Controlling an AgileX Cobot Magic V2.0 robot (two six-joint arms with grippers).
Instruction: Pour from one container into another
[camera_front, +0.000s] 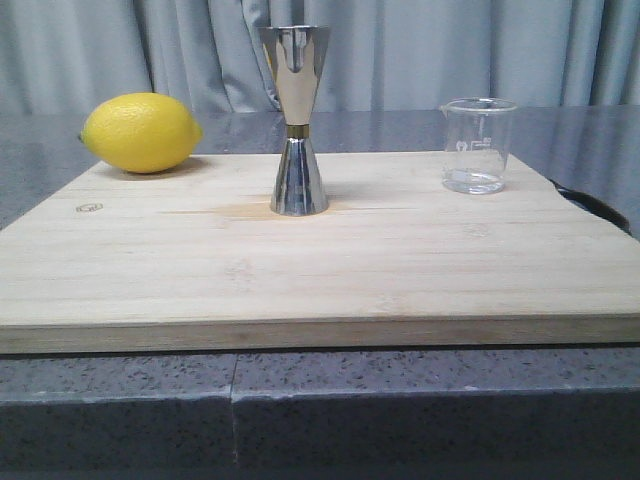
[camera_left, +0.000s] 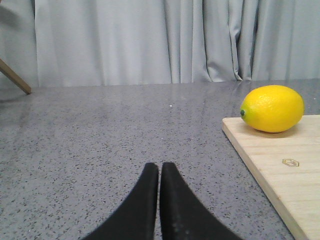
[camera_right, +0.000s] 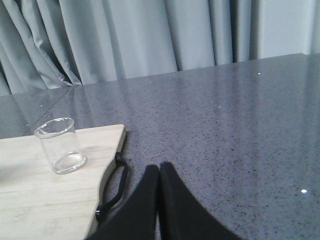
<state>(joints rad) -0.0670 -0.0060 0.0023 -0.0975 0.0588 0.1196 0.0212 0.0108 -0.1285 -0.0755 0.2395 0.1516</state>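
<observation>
1. The board (camera_front: 300, 260) lies on the table (camera_front: 120, 400).
2. The jigger (camera_front: 296, 120) stands upright mid-board, the lemon (camera_front: 141, 132) at its left.
3. The beaker (camera_front: 478, 146) stands at its right.
4. The left gripper (camera_left: 159, 172) is off the board, nearest the lemon.
5. The right gripper (camera_right: 159, 172) is off the board, nearest the beaker.

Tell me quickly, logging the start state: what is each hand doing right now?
Left hand: closed, holding nothing, off the cutting board.
Right hand: closed, holding nothing, away from the glass beaker.
</observation>
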